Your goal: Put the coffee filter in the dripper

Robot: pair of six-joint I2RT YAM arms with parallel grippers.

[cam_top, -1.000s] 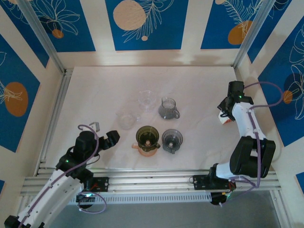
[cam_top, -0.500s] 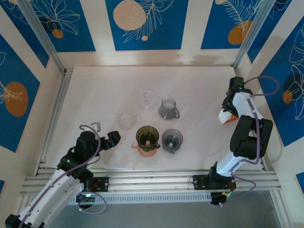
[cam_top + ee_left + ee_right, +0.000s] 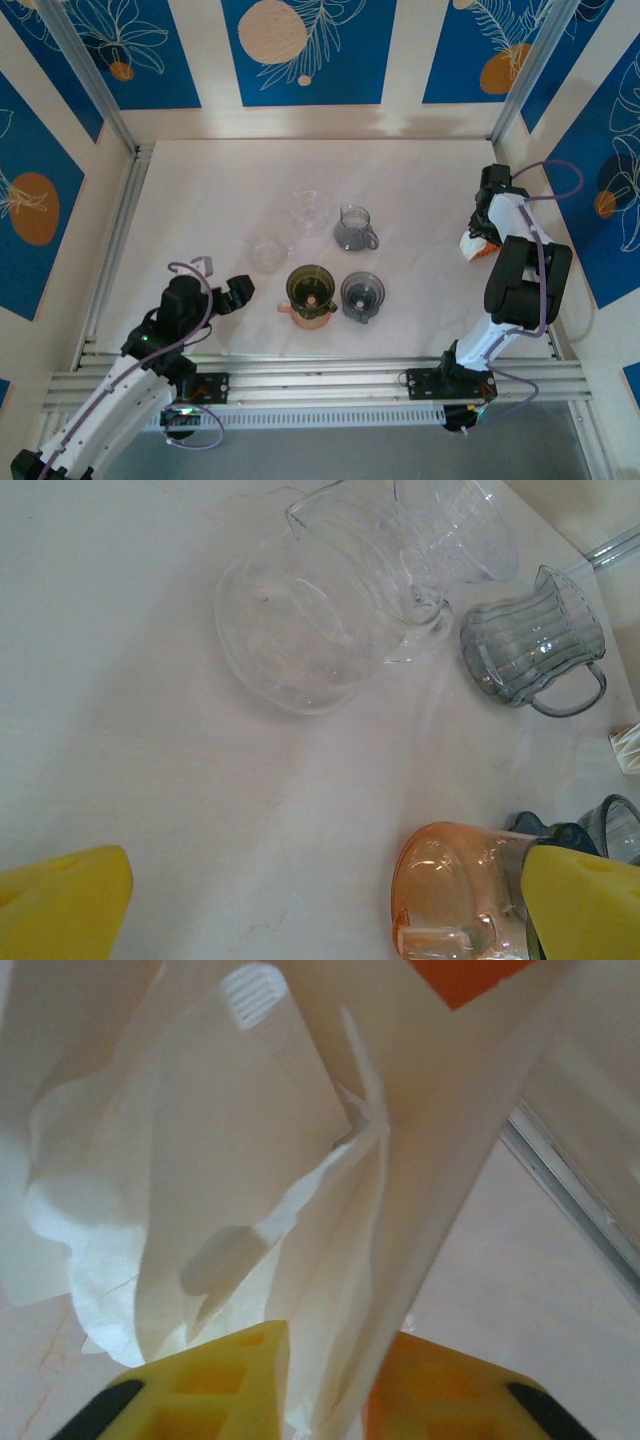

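Right end effector (image 3: 326, 1392) pinches coffee filter (image 3: 240, 1160) in wrist view; overhead, left end effector (image 3: 239, 290) wide open

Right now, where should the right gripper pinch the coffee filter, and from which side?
Take the thin folded edge of the coffee filter, which stands between the right gripper's fingers. Come in along that edge, one pad on each flat face. The crumpled part alongside would probably bunch.

Left gripper (image 3: 237, 291) near left, jaws wide apart. Right arm folded at right edge, right gripper (image 3: 325, 1350) pinched narrow.
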